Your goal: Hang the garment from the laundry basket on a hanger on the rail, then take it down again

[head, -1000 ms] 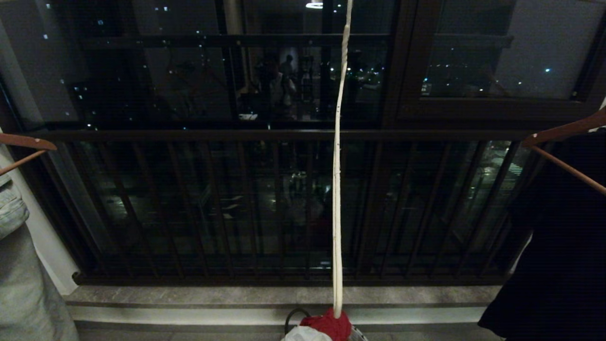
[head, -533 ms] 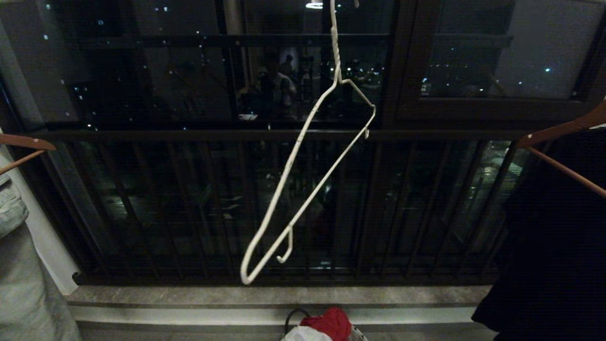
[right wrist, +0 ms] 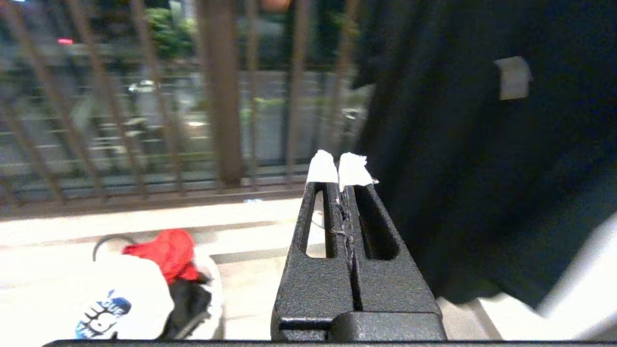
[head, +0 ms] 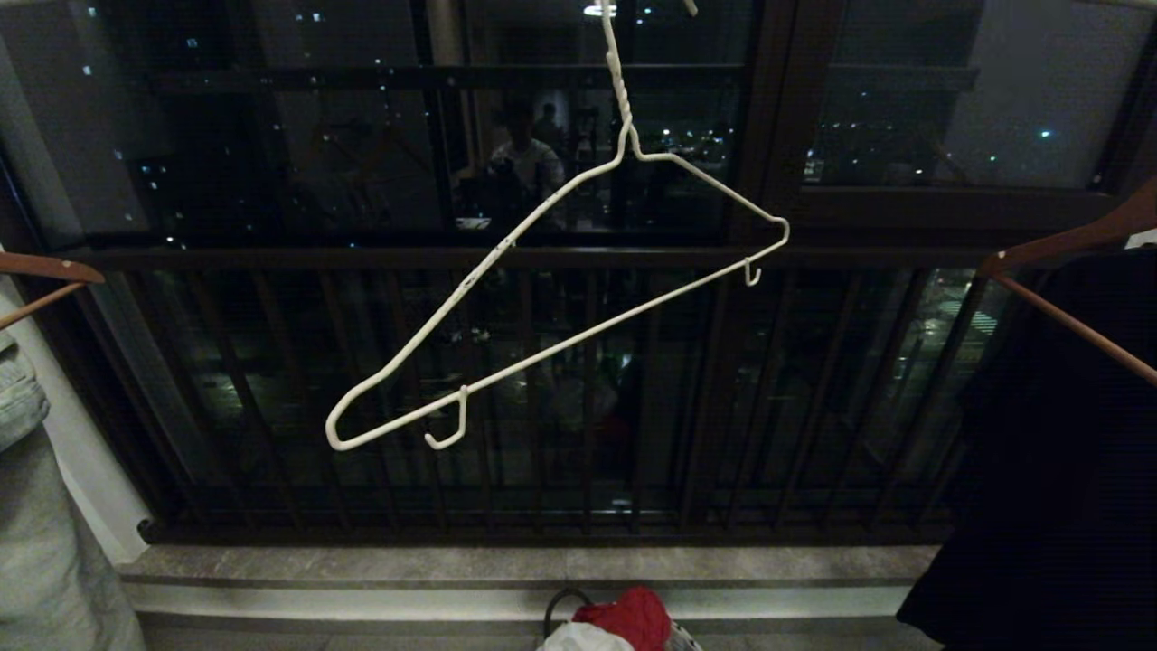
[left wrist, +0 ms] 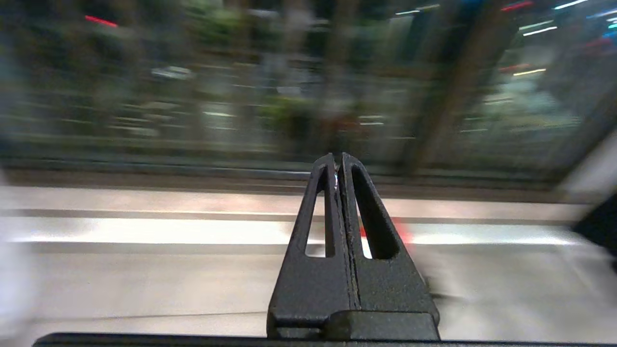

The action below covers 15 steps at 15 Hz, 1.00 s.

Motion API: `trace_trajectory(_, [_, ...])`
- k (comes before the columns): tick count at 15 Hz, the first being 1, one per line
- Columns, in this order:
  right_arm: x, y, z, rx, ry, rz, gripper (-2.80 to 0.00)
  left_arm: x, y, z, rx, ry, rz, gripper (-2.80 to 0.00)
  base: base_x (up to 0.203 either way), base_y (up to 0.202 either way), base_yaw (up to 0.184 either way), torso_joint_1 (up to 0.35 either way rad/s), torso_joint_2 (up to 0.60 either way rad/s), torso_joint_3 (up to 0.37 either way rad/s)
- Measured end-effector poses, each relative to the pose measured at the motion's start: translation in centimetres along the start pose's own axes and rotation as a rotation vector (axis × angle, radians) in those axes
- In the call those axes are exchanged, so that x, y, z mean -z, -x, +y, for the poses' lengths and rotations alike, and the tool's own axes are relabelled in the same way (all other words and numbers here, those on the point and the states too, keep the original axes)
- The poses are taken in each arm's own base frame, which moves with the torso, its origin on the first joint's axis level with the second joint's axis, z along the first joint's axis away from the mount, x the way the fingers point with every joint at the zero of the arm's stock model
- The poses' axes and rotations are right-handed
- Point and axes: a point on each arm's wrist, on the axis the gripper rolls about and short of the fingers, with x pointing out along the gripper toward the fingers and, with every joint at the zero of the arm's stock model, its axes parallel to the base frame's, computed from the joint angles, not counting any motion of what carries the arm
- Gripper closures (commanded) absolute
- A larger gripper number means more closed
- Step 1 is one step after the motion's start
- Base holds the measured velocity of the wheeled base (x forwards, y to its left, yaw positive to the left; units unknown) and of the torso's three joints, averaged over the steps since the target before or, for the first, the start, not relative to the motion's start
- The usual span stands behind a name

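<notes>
Hanger (head: 556, 289): bare, tilted | T-shirt (right wrist: 103, 301): in basket (head: 565, 604) | left gripper (left wrist: 336, 166), right gripper (right wrist: 337, 168): closed, empty | Risk: you snag red cloth (right wrist: 164, 253) too.

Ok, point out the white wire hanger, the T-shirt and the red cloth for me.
hanger (head: 560, 348): head view, on its long bottom wire.
T-shirt (right wrist: 103, 308): right wrist view, on its blue print.
red cloth (head: 633, 617): head view, on its bunched top.

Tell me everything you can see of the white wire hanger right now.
The hanger is thin white wire with chipped paint, a twisted neck and a small hook under each end. It hangs bare in the middle of the head view, before the dark balcony railing, tilted with its left end low and its right end high. Its top runs out of view, so what it hangs from is unseen. Nothing else touches it.
</notes>
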Motion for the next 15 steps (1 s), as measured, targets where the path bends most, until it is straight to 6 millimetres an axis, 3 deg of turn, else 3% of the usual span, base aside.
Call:
trace_trajectory(3, [3.9, -3.2, 1.0, -0.055, -0.006, -0.050, 0.00, 2.4, -2.0, 0.9, -0.121, -0.148, -0.034, 0.00, 0.000, 0.000, 0.000, 0.000, 0.00, 0.000])
trace_trajectory(6, [6.0, -4.9, 1.7, -0.136, -0.020, -0.148, 0.00, 3.6, -2.5, 1.1, -0.135, -0.186, -0.009, 0.00, 0.000, 0.000, 0.000, 0.000, 0.00, 0.000])
trace_trajectory(9, [7.5, -5.2, 1.9, -0.196, -0.006, -0.060, 0.00, 3.8, -2.6, 1.1, -0.122, -0.182, -0.006, 0.00, 0.000, 0.000, 0.000, 0.000, 0.00, 0.000])
trace_trajectory(15, [7.6, -5.2, 1.9, -0.196, -0.047, -0.049, 0.00, 3.8, -2.6, 1.1, -0.126, -0.145, -0.006, 0.00, 0.000, 0.000, 0.000, 0.000, 0.00, 0.000])
